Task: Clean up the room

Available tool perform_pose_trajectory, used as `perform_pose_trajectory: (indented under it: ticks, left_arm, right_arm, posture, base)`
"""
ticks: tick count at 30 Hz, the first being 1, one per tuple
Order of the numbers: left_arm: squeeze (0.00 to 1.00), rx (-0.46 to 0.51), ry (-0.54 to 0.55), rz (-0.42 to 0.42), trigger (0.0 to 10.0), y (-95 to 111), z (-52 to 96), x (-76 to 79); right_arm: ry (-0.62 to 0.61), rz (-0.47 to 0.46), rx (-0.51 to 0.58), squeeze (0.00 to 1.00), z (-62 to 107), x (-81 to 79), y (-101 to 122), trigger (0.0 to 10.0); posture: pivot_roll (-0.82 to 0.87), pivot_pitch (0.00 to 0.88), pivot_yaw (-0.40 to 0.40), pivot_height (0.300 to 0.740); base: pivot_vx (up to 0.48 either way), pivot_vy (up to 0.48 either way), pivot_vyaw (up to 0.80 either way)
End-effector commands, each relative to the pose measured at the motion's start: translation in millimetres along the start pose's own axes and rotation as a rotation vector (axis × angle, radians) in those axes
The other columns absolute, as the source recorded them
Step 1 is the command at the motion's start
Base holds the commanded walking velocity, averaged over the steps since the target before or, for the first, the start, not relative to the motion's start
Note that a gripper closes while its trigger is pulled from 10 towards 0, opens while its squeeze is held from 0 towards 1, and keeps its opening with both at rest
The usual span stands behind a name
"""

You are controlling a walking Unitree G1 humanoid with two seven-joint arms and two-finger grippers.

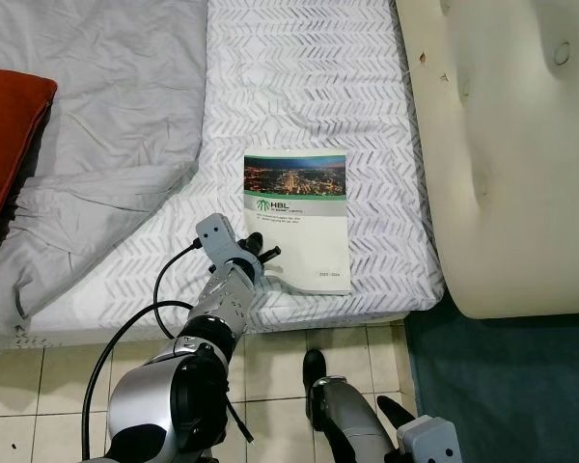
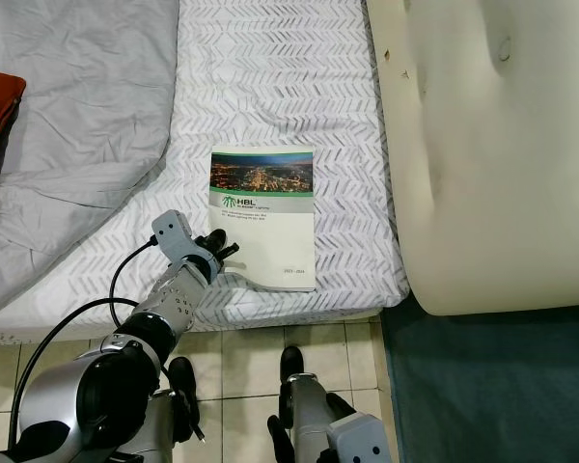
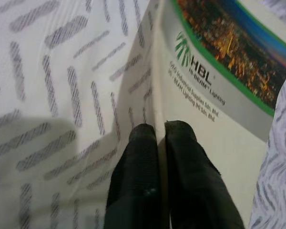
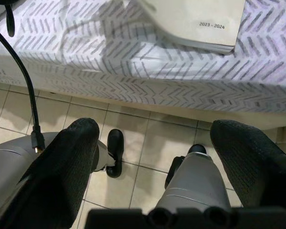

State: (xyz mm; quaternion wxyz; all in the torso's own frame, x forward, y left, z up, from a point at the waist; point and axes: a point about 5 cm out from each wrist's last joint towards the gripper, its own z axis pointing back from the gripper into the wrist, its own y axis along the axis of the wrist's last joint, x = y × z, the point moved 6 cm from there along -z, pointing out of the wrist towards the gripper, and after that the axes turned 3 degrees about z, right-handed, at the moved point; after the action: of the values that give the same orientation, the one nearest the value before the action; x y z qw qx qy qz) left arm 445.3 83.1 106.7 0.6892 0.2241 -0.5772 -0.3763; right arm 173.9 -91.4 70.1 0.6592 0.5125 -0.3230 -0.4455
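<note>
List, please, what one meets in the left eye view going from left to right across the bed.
Orange pillow → grey blanket → left gripper → catalogue → cream headboard.

even bright indoor light, soft shadows on the sheet point(image 1: 299, 106), left wrist view slightly blurred

My left claw point(image 3: 161, 131) covers the booklet point(image 1: 299, 220)'s lower left corner, so that bit's hidden. The orange pillow point(image 1: 8, 135) is cut off at the edge, and the small print under the logo is too tiny to read.
</note>
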Motion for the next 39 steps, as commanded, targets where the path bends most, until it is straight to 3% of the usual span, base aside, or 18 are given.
perform_pose_trajectory:
  ticks: [1, 5, 14, 18, 20, 21, 23, 24, 26, 27, 29, 30, 34, 35, 36, 37, 38, 39]
  left_arm:
    - [1.0, -0.058, 0.055, 0.023, 10.0, -21.9, 4.6, -14.9]
    - [1.0, -0.054, 0.07, 0.013, 10.0, -21.5, 5.2, -19.3]
    - [1.0, -0.09, 0.129, 0.027, 10.0, -47.5, 16.5, -46.9]
    - [1.0, -0.098, 0.08, -0.018, 10.0, -62.8, 24.8, -54.9]
    - [1.0, -0.098, 0.001, -0.134, 10.0, -68.6, 29.3, -53.0]
    - [1.0, -0.098, 0.001, -0.134, 10.0, -68.6, 29.3, -53.0]
    - [1.0, -0.084, -0.075, -0.299, 10.0, -67.7, 34.7, -56.2]
    - [1.0, -0.017, -0.146, -0.48, 10.0, -53.8, 41.7, -61.7]
    - [1.0, 0.002, -0.158, -0.531, 10.0, -48.7, 43.5, -64.1]
    - [1.0, 0.043, -0.192, -0.643, 10.0, -41.2, 47.1, -62.6]
    - [1.0, 0.137, -0.24, -0.745, 10.0, -21.0, 57.1, -58.3]
    - [1.0, 0.179, -0.265, -0.793, 10.0, -13.8, 63.0, -53.7]
    - [1.0, 0.234, -0.29, -0.791, 10.0, -6.3, 73.8, -44.7]
    - [0.56, 0.257, -0.313, -0.795, 10.0, -8.8, 81.4, -39.1]
    - [0.56, 0.257, -0.313, -0.795, 10.0, -8.8, 81.4, -39.1]
    - [0.1, 0.255, -0.333, -0.793, 10.0, -16.7, 86.9, -34.3]
    - [0.0, 0.242, -0.33, -0.774, 10.0, -27.9, 89.2, -32.8]
    - [0.0, 0.229, -0.324, -0.76, 10.0, -35.7, 89.5, -32.4]
  right_arm:
    - [0.005, -0.015, -0.044, 0.0, 5.2, -3.1, -10.5, 10.0]
    - [0.003, -0.014, -0.049, 0.0, 2.5, -0.2, -14.5, 10.0]
    - [0.02, 0.0, -0.037, 0.0, -15.5, 6.9, -19.4, 10.0]
    - [0.042, 0.027, -0.006, 0.0, -42.1, 16.9, -18.7, 10.0]
    - [0.047, 0.037, 0.024, 0.0, -54.3, 24.6, -12.5, 10.0]
    - [0.047, 0.037, 0.024, 0.0, -54.3, 24.6, -12.5, 10.0]
    - [0.021, 0.003, 0.037, 0.0, -67.7, 37.5, -10.8, 10.0]
    - [-0.029, 0.001, 0.073, 0.0, -76.9, 54.5, -1.6, 10.0]
    - [-0.049, 0.01, 0.082, 0.0, -82.9, 61.9, -0.2, 10.0]
    - [-0.082, 0.014, 0.097, 0.0, -87.4, 71.5, 2.7, 10.0]
    - [-0.187, 0.001, 0.129, 0.0, -94.2, 97.5, 11.9, 10.0]
    - [-0.229, -0.001, 0.147, 0.0, -95.7, 107.9, 16.6, 10.0]
    - [-0.319, 0.008, 0.173, 0.0, -99.7, 129.5, 24.6, 10.0]
    - [-0.347, 0.008, 0.181, 0.0, -98.8, 135.9, 27.0, 10.0]
    - [-0.347, 0.008, 0.181, 0.0, -98.8, 135.9, 27.0, 10.0]
    - [-0.376, 0.013, 0.183, 0.0, -97.6, 142.7, 27.8, 10.0]
    - [-0.408, 0.017, 0.168, 0.0, -96.4, 149.8, 23.3, 10.0]
    - [-0.427, 0.017, 0.156, 0.0, -96.0, 154.5, 19.6, 10.0]
  posture:
    - [-0.47, 0.584, -0.083, 0.74]
    - [-0.44, 0.567, -0.07, 0.74]
    - [-0.35, 0.485, -0.033, 0.74]
    - [-0.25, 0.366, 0.006, 0.74]
    - [-0.22, 0.321, 0.016, 0.74]
    - [-0.22, 0.321, 0.016, 0.74]
    - [-0.16, 0.217, 0.041, 0.74]
    - [-0.13, 0.184, 0.053, 0.74]
    - [-0.09, 0.127, 0.061, 0.74]
    - [-0.07, 0.11, 0.063, 0.74]
    - [-0.03, 0.057, 0.071, 0.74]
    - [-0.02, 0.036, 0.072, 0.74]
    - [0.0, 0.0, 0.07, 0.74]
    - [0.0, 0.0, 0.054, 0.74]
    - [0.0, 0.0, 0.054, 0.74]
    - [0.0, 0.0, 0.038, 0.74]
    - [0.01, 0.0, 0.018, 0.74]
    - [0.01, 0.0, 0.012, 0.74]
  base:
    - [0.0, 0.0, 0.0]
    - [0.0, 0.0, 0.0]
    - [0.0, 0.0, 0.0]
    - [0.0, 0.0, 0.0]
    - [0.0, 0.0, 0.0]
    - [0.0, 0.0, 0.0]
    - [0.0, 0.0, 0.0]
    - [0.0, 0.0, 0.0]
    - [0.0, 0.0, 0.0]
    - [0.0, 0.0, 0.0]
    - [0.0, 0.0, 0.0]
    - [0.0, 0.0, 0.0]
    - [0.0, 0.0, 0.0]
    - [0.0, 0.0, 0.0]
    - [0.0, 0.0, 0.0]
    - [-0.259, 0.0, 0.0]
    - [-0.289, 0.0, 0.0]
    - [-0.289, 0.0, 0.0]
